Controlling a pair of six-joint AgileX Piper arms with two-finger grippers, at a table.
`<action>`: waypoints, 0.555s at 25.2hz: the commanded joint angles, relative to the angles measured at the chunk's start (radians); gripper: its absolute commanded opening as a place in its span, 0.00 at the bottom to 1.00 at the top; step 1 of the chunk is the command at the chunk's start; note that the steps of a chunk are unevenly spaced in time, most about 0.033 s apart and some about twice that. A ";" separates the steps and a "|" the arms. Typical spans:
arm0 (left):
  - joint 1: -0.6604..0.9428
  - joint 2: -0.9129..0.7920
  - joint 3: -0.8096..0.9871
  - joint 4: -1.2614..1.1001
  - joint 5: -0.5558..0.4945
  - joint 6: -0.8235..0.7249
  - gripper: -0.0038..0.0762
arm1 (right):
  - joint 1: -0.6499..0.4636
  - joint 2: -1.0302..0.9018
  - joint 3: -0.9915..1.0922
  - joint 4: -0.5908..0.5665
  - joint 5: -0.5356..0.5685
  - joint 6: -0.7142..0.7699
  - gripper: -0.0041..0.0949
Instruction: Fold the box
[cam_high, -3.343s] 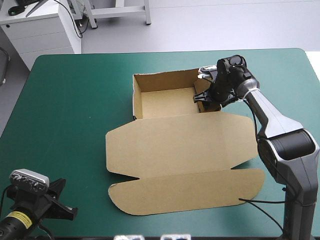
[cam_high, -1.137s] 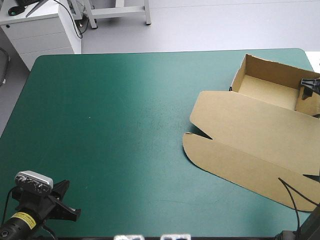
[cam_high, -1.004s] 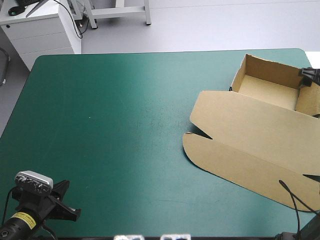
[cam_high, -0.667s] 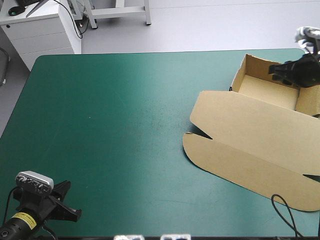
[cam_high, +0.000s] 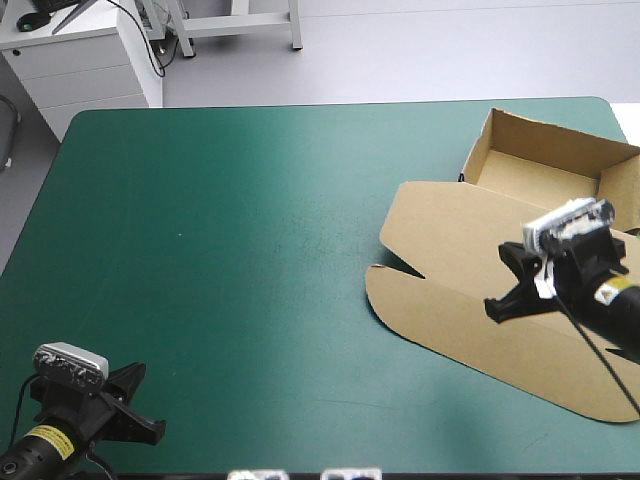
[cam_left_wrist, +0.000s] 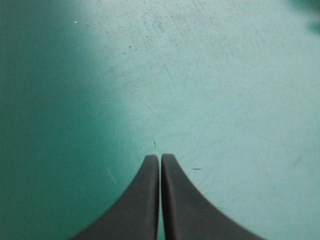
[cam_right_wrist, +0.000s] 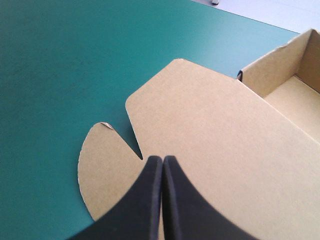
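Over at the far right corner of the table (cam_high: 250, 200), got the brown box (cam_high: 530, 185) sitting as an open tray, lid (cam_high: 450, 240) flat toward the near edge; got the right gripper (cam_high: 496, 307) hovering over that lid, clenched on nothing; down by the near left corner, spotted the left gripper (cam_high: 150, 430) clamped tight too, over bare teal-green cover (cam_left_wrist: 225, 100).

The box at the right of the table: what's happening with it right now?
The box is an open tray at the right side of the teal-green cover, its lid lying flat toward the near edge. The right gripper, shut, is over the lid and grips nothing. The left gripper, shut, is over bare cover at the near left corner, far from the box.
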 joint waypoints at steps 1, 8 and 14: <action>-0.006 0.010 -0.023 -0.003 -0.088 0.001 0.04 | 0.002 -0.149 0.116 -0.005 -0.136 0.013 0.02; -0.006 0.010 0.010 -0.003 -0.147 0.003 0.04 | 0.002 -0.454 0.364 -0.130 -0.185 0.192 0.02; -0.006 0.006 0.008 -0.006 -0.147 0.006 0.04 | 0.002 -0.676 0.488 -0.276 -0.156 0.371 0.02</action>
